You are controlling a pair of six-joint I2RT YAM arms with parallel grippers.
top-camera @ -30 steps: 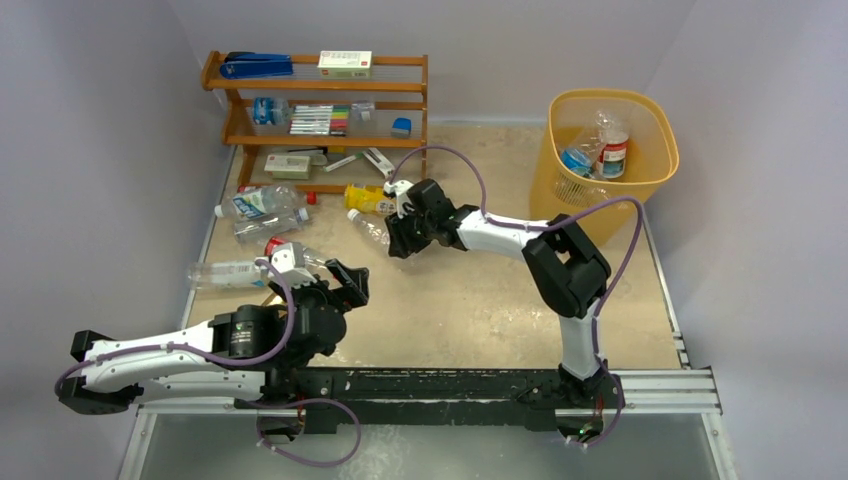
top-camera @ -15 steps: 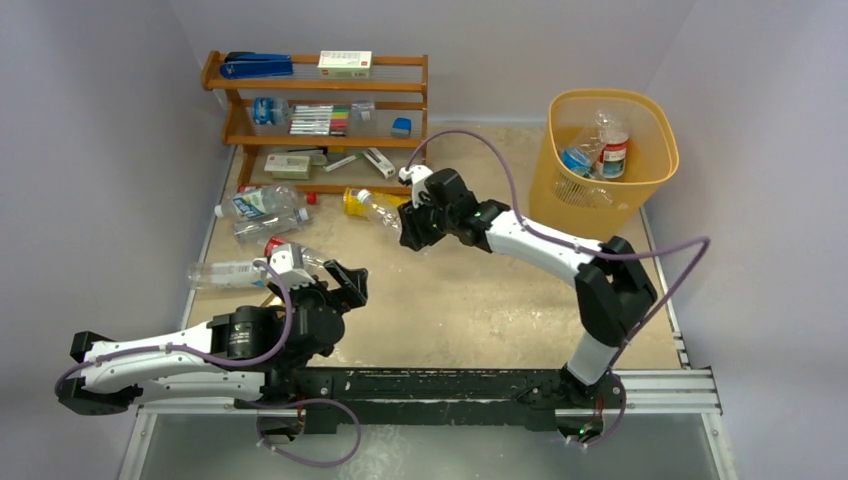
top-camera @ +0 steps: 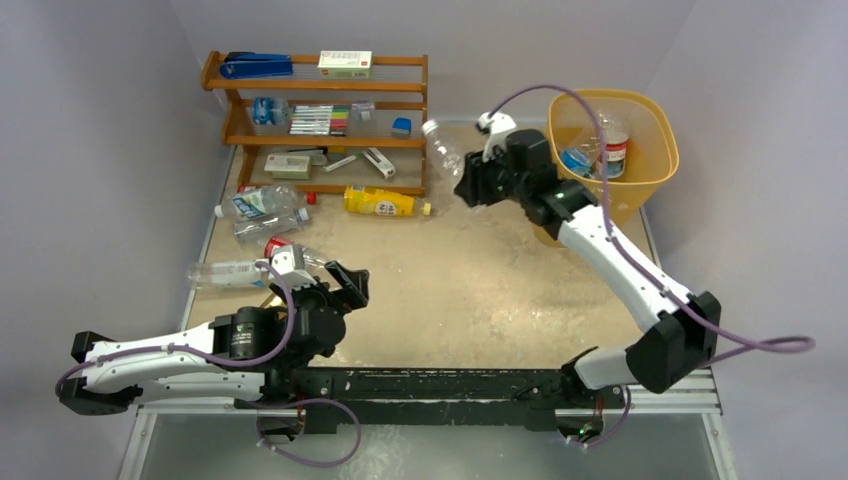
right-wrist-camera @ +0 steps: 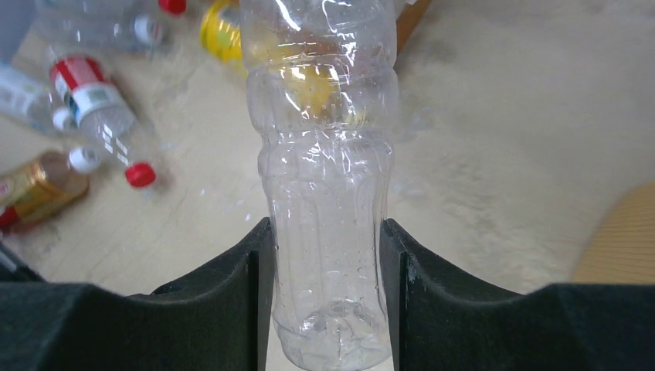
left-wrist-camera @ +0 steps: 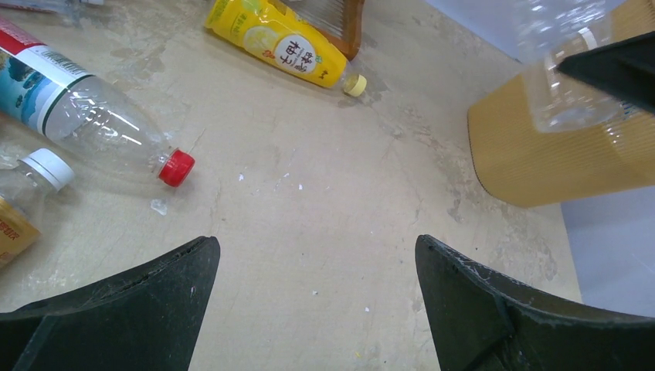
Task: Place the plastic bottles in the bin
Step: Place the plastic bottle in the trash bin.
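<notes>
While clenching the clear bottle (top-camera: 441, 150) low on its body, near the base, lifting it off the bench (top-camera: 480, 290) and swinging it across toward the bin (top-camera: 655, 178). Having been down at bench level a second ago, well apart from the bin, now holding it in the air just beside the bin's rim, neck pointing away from the bin, not yet over the opening. Gripping with the right jaws shut tight against the ribbed sides, and stretching the right arm (top-camera: 610, 250) out long to reach. Leaving the yellow bottle (top-camera: 380, 203) lying uncovered on the bench, well apart from the bin, with several more lying farther still from it. Heading, by the look of it, to join the few bottles (top-camera: 603, 148) already lying inside the bin. Keeping the left jaws released and spread wide, grasping nothing, well above the bench far from the bin, with a red-capped bottle (left-wrist-camera: 85, 108) just ahead. Meaning for the task: pick done, carry nearly done. Still needing to bring the bottle over the opening before letting go, since releasing early is risking a knock against the rim.
</notes>
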